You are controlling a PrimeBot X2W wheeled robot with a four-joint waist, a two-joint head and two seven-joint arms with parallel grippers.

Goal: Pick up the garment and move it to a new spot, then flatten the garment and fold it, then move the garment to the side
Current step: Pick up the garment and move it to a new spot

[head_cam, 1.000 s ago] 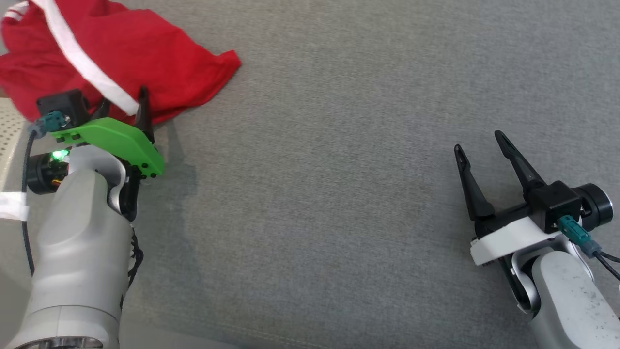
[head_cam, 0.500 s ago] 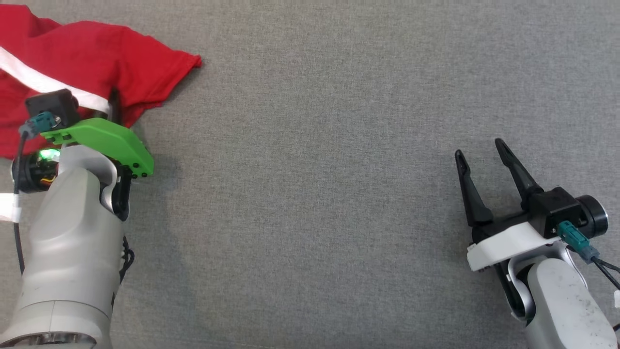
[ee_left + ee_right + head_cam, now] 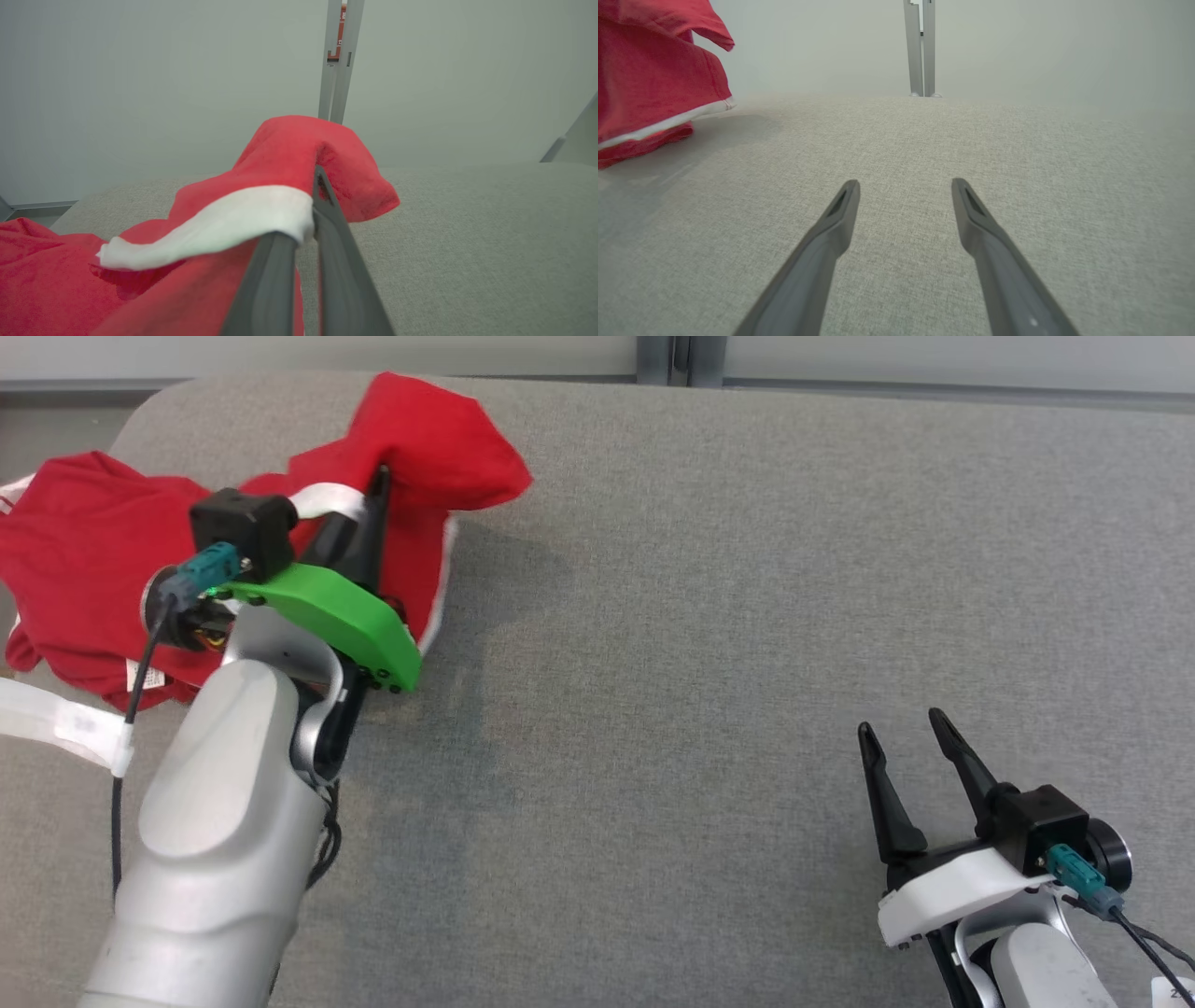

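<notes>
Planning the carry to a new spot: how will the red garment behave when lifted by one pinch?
Probably floppy: the garment drapes in folds from the shut left jaws, most of it lying on the grey surface. Likely light: a thin pinch holds up a peak. It may drag and bunch rather than travel flat, as its white band is pinched in the jaws.

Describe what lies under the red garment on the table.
Under the red garment is the grey cloth surface. It shows all around the garment and lies in shadow below the fold held raised by the left gripper. Anything beneath the crumpled heap is covered.
</notes>
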